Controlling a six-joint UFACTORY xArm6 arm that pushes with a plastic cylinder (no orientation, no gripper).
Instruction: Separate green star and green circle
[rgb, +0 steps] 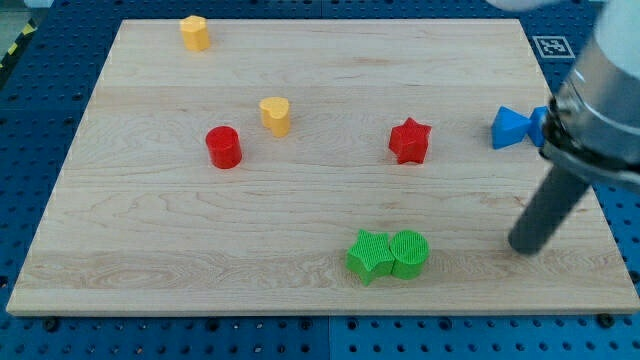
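The green star (369, 255) and the green circle (409, 252) sit side by side and touching near the view's bottom, the star on the left. My tip (524, 246) rests on the board to the right of the green circle, well apart from it, at about the same height in the view. The dark rod rises from it toward the view's upper right.
A red star (409, 141) lies above the green pair. A red cylinder (224, 147) and a yellow heart (276, 115) sit left of centre. A yellow block (194, 32) is at the top left. A blue block (511, 128) lies at the right edge, partly behind the arm.
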